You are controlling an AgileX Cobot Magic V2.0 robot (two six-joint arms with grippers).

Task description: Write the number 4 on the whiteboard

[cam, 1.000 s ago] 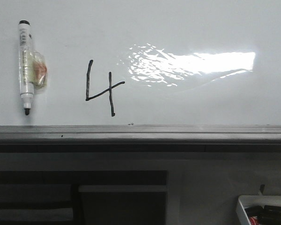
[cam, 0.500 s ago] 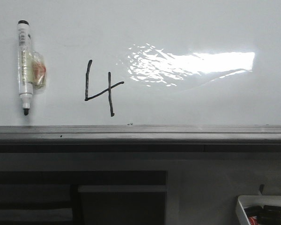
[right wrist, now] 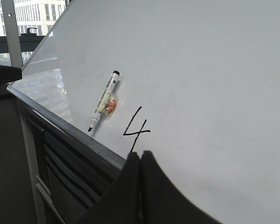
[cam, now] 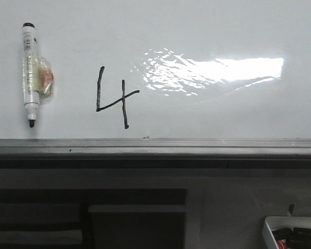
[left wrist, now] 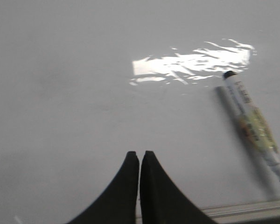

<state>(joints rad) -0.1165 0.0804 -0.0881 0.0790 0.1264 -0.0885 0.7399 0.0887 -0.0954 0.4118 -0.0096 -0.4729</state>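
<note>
A black hand-drawn number 4 (cam: 114,97) stands on the whiteboard (cam: 207,31), left of a bright glare patch. It shows too in the right wrist view as the number 4 (right wrist: 136,129), just beyond my right gripper (right wrist: 140,153), which is shut and empty. A white marker (cam: 30,72) with a black tip hangs point-down on the board, left of the 4. In the left wrist view the marker (left wrist: 254,126) lies off to one side of my left gripper (left wrist: 139,153), also shut with nothing in it. Neither gripper appears in the front view.
A grey metal ledge (cam: 155,147) runs along the whiteboard's lower edge. Dark cabinet panels (cam: 88,218) sit below it. A white tray (cam: 295,233) holding dark items stands at the bottom right. Windows and a building show past the board's far end (right wrist: 18,28).
Only a slight shift of the front view; the 4 and the marker stay where they were on the board.
</note>
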